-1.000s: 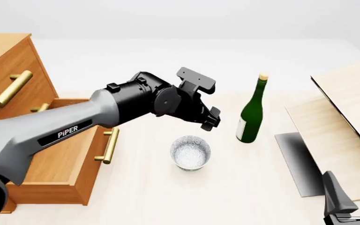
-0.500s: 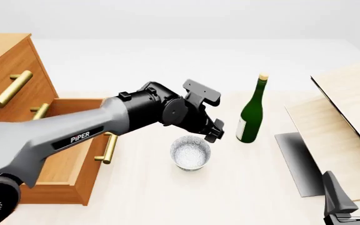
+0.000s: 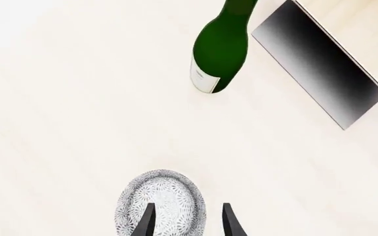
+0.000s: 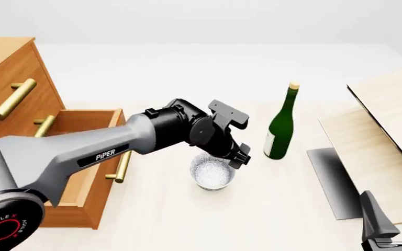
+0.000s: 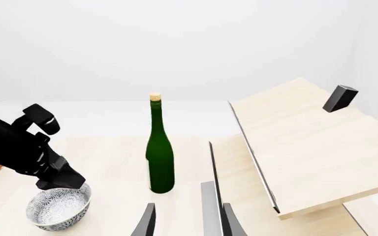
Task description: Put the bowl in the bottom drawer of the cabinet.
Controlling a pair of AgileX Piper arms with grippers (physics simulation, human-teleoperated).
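Two pincers are in my views. My left pincer (image 4: 237, 155) hangs directly over the bowl (image 4: 212, 170), its fingers spread; in the left wrist view one fingertip (image 3: 147, 222) lies over the bowl's inside and the other just outside its rim, neither visibly pressing the wall. The bowl stands upright on the pale desk (image 4: 271, 209), near the green bottle (image 4: 280, 125) and apart from it. To the bowl's left stands the cabinet (image 4: 6, 78); its bottom drawer (image 4: 82, 172) is pulled out, the brass handle (image 4: 123, 164) on its front facing the bowl. My right pincer (image 4: 391, 214) sits low at the near right of the desk, fingers spread and holding nothing, pointed toward the bottle and the slanted light-wood panels (image 5: 300, 142). A small dark block (image 5: 340, 98) rests on the upper panel.
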